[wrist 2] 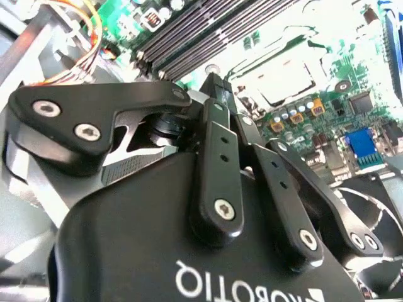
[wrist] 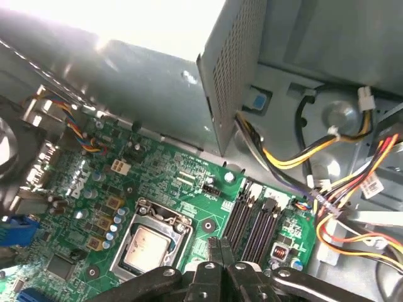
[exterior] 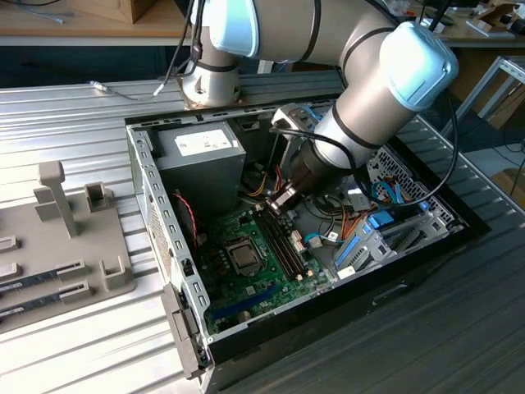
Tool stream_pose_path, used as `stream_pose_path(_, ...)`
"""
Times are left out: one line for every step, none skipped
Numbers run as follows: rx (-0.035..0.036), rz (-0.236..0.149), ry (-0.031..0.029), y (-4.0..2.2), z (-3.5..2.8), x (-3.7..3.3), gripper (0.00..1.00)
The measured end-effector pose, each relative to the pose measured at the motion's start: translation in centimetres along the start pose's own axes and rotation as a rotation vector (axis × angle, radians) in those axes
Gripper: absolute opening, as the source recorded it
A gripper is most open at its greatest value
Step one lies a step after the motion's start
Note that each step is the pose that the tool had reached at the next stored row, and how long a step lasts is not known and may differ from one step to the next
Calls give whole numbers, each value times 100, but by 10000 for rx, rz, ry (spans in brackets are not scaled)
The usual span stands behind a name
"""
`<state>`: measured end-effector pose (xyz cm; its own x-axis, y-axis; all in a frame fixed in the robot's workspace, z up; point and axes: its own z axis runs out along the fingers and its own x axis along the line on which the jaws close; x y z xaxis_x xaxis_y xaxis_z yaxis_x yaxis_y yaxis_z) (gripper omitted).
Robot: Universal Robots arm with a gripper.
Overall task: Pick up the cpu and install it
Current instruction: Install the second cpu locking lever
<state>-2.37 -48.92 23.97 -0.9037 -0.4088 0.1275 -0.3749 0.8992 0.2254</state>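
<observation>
The cpu (exterior: 244, 256) lies flat in its socket on the green motherboard (exterior: 262, 283) inside the open computer case; its silver lid shows in both wrist views (wrist: 146, 247) (wrist 2: 286, 75). My gripper (exterior: 276, 203) hangs above the board, over the black memory slots (exterior: 283, 242) and beside the socket, a little way from the cpu. Its black fingers are shut together with nothing between them, and the tips meet in both wrist views (wrist 2: 214, 82) (wrist: 220, 244).
A grey power-supply box (exterior: 201, 156) stands at the back of the case with bundles of coloured cables (wrist: 327, 207) running from it. The case wall (exterior: 156, 213) borders the board. A grey fixture (exterior: 74, 246) holding memory sticks sits on the exterior view's left.
</observation>
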Motion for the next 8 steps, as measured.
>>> stream_pose_path(-49,-10,-19,5,-22,3,11)
stream_pose_path(-89,-20,-36,5,-25,4,11)
stream_pose_path(-115,-27,-48,6,-26,3,11)
stream_pose_path(-117,-27,-48,6,-26,3,11)
stream_pose_path(-118,-27,-48,6,-27,4,11)
stream_pose_path(-123,-28,-51,6,-26,3,11)
stream_pose_path(-124,-28,-51,6,-27,3,11)
stream_pose_path(-126,-28,-52,6,-26,3,11)
